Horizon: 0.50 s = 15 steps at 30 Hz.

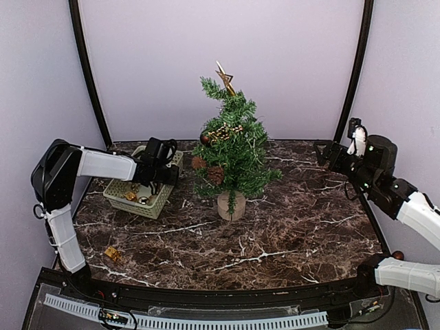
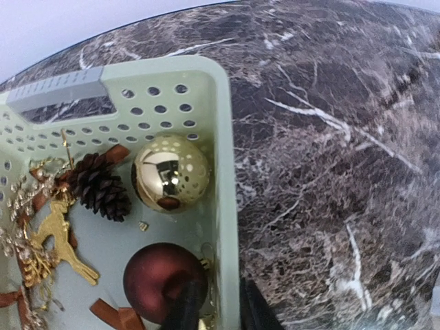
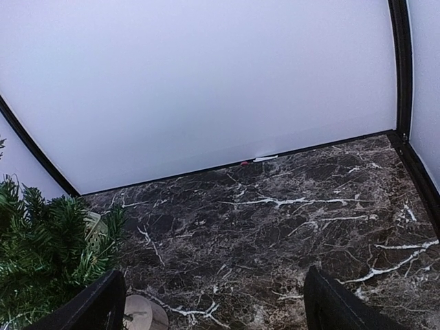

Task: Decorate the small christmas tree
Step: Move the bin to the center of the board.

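Nearest the arm bases, loose on the marble table (image 1: 275, 234): a small gold trinket (image 1: 112, 254), well apart from everything else. Beyond it, on the left, the pale green basket (image 1: 137, 198), with the left gripper (image 2: 218, 297) down at its right-hand wall. Seems to have one finger inside, beside the dark red ball (image 2: 161, 278), and the other outside the wall; cannot tell whether clamped on anything or merely narrowed. Reads as the picking step: fetching the next ornament. Calls next for bringing both fingers inside the wall and closing on one piece only, with the gold ball (image 2: 170, 172), the pine cone (image 2: 100, 185), the gold reindeer (image 2: 58, 237) and scraps of brown ribbon (image 2: 110, 315) crowded close. Risks catching the wall and dragging the basket. Mid-table and near the basket's right side, the small christmas tree (image 1: 230, 155), upright in its wooden base, already carrying a gold star (image 1: 225, 75), two brown cones (image 1: 215, 175) and a gold sprig (image 1: 223, 130). Farthest right, the right gripper (image 3: 214, 302), spread wide and empty, pointed toward the tree, well apart from it.
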### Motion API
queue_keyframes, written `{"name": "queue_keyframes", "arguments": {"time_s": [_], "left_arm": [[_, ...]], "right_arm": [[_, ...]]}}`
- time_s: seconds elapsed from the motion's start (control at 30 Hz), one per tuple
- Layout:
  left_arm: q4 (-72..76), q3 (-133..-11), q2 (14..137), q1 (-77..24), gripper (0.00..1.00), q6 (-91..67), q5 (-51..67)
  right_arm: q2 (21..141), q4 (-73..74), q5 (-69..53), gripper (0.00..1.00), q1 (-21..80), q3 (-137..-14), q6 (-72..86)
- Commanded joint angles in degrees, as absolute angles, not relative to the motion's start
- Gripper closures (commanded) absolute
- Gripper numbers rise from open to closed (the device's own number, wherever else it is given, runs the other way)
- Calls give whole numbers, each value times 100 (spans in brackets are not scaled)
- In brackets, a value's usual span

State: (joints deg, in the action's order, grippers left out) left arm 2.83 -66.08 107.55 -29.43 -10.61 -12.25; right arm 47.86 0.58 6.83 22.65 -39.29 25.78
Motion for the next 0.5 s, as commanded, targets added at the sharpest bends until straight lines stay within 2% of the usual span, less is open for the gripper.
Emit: {"name": "queue_keyframes", "arguments": {"time_s": [0.0,0.13,0.2,0.33,0.47], "left_arm": [[505,-6752,10438,-2896,62,-852,-1133],[704,-6468,9787,-2907,44,-909,-1015],[821,-6247,9403,-2928,41,-971,-902],[1058,-5734,8798,-2952,41,-1239,-379],[1012,-5493,8775,-2995,51,-1919,342]], "right_arm": [[4667,-21,774,9,2259,-3922,2505],[4647,-25,752,9,2259,-3879,2535],[4647,-30,708,9,2259,-3861,2561],[4614,-106,628,9,2259,-3817,2624],[4599,-157,573,9,2259,-3812,2674]]}}
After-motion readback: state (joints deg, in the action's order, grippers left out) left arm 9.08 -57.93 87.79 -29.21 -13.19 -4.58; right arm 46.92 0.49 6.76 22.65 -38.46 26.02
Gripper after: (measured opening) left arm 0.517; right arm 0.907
